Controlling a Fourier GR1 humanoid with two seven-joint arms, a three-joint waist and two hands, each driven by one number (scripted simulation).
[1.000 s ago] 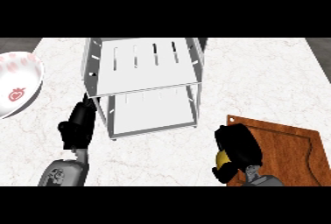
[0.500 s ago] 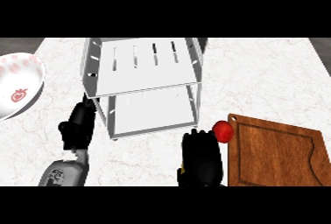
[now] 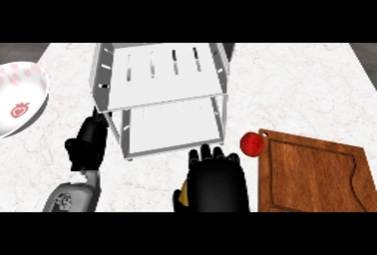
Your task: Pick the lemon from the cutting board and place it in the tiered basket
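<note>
Only a yellow sliver of the lemon (image 3: 182, 195) shows, under the thumb side of my right hand (image 3: 215, 180). That hand is seen from its back and is shut on the lemon, over the counter just in front of the tiered basket (image 3: 222, 84). The basket is a white two-level rack with a grey frame, standing at the counter's middle. The wooden cutting board (image 3: 316, 174) lies to the right of the hand. My left hand (image 3: 87, 145) rests open, fingers up, beside the basket's front left leg.
A red round fruit (image 3: 253, 143) sits at the cutting board's upper left corner, close to my right hand. A white plate with a red pattern (image 3: 18, 102) lies at the left edge. Marbled counter stretches behind and right of the basket.
My right hand has moved left off the cutting board to the front of the basket, carrying the lemon. The red fruit came into sight as the hand left. The left hand stayed still.
</note>
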